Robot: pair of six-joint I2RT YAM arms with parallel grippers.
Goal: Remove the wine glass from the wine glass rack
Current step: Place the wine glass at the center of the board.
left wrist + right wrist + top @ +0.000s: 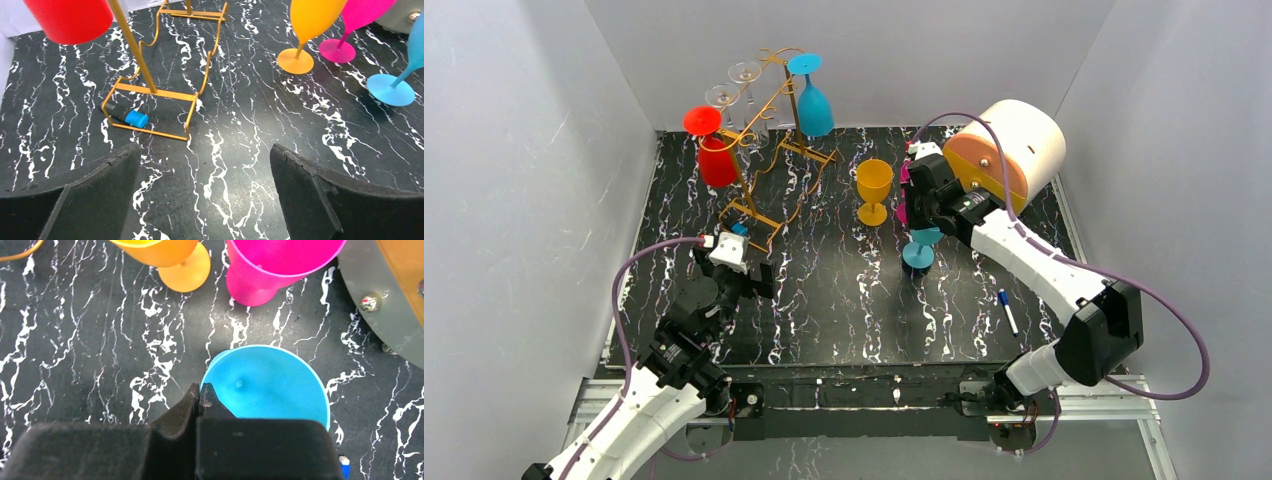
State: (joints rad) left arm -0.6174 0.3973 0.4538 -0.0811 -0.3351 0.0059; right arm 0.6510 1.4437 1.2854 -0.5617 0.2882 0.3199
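The golden wire wine glass rack [740,172] stands at the back left. A red glass [716,155], clear glasses [744,80] and a blue glass [814,105] hang on it upside down. Its base [150,92] and the red glass [70,17] show in the left wrist view. My right gripper [201,390] is shut on the rim of a light-blue glass [275,385] that is held upright just above the table [918,252]. My left gripper [205,190] is open and empty, well above the table in front of the rack base [744,278].
An orange glass [874,185] and a pink glass [280,260] stand upright beside the light-blue one. A white and orange drum [1014,145] sits at the back right. A marker [1008,312] lies near the right edge. A small blue-capped object [131,116] lies inside the rack base.
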